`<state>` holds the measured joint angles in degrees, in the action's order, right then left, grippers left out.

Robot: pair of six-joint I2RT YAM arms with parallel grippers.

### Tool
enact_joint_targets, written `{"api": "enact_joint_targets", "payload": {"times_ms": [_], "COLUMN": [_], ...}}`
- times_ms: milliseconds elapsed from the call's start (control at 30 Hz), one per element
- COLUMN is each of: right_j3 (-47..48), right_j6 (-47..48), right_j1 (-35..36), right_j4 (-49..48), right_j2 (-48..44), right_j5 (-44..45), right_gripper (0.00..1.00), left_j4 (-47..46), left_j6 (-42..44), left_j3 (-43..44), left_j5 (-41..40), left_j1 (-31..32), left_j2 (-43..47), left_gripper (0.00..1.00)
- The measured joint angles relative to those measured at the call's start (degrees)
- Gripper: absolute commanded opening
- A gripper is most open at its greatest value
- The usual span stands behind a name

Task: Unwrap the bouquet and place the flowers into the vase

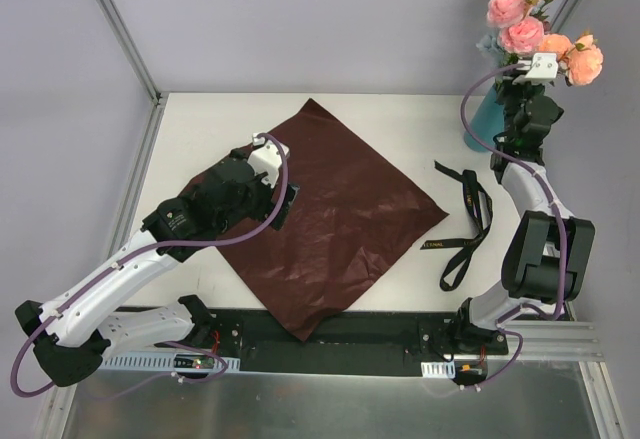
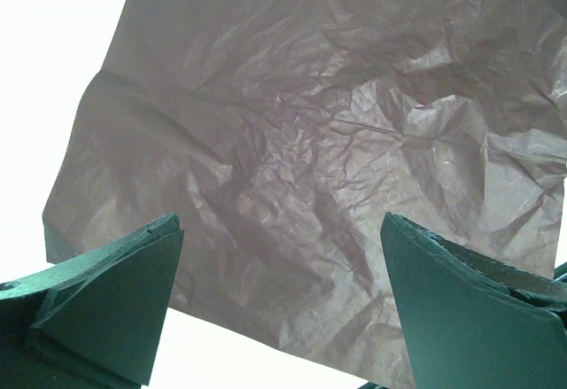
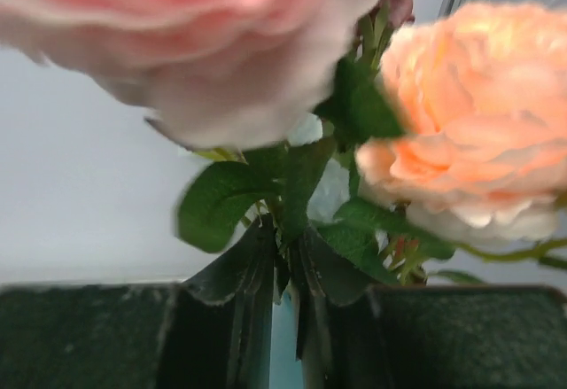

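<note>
The bouquet's maroon paper wrap (image 1: 335,214) (image 2: 310,123) lies spread flat on the table, apart from the flowers. My left gripper (image 1: 290,199) (image 2: 282,221) hovers open over the paper's left part with nothing between its fingers. The flowers (image 1: 522,29) (image 3: 478,114), pink and peach blooms on green stems, stand in the teal vase (image 1: 485,119) at the back right. Only a teal strip of the vase (image 3: 285,345) shows in the right wrist view. My right gripper (image 1: 517,79) (image 3: 288,229) is just above the vase mouth, its fingers a narrow slit apart around the stems and leaves.
A black ribbon (image 1: 468,221) lies loose on the table between the paper and the right arm. Metal frame posts (image 1: 120,29) rise at the back left and back right. The vase stands close to the table's right edge.
</note>
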<state>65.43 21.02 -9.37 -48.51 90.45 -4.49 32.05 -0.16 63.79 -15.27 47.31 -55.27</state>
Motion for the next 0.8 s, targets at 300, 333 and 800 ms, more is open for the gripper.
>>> {"api": "enact_joint_targets", "payload": {"times_ms": [300,333,800], "right_j3": [-1.77,-1.77,-2.93], "right_j6": [-4.31,-4.68,-14.29], "right_j1": [0.00,0.02,-0.04], "right_j4": [4.09,5.11,22.14], "right_j2": [0.11,0.17,-7.93], "right_j5": [2.97,3.82,7.85], "right_gripper": [0.35,0.35,0.39], "left_j4": [0.00,0.00,0.00], "left_j6": [0.00,0.00,-0.52], "left_j3": [0.00,0.00,0.00], "left_j5": [-0.04,-0.04,0.04], "left_j1": [0.00,0.00,0.00], "left_j2": [0.00,0.02,1.31], "left_gripper": [0.99,0.99,0.99]}}
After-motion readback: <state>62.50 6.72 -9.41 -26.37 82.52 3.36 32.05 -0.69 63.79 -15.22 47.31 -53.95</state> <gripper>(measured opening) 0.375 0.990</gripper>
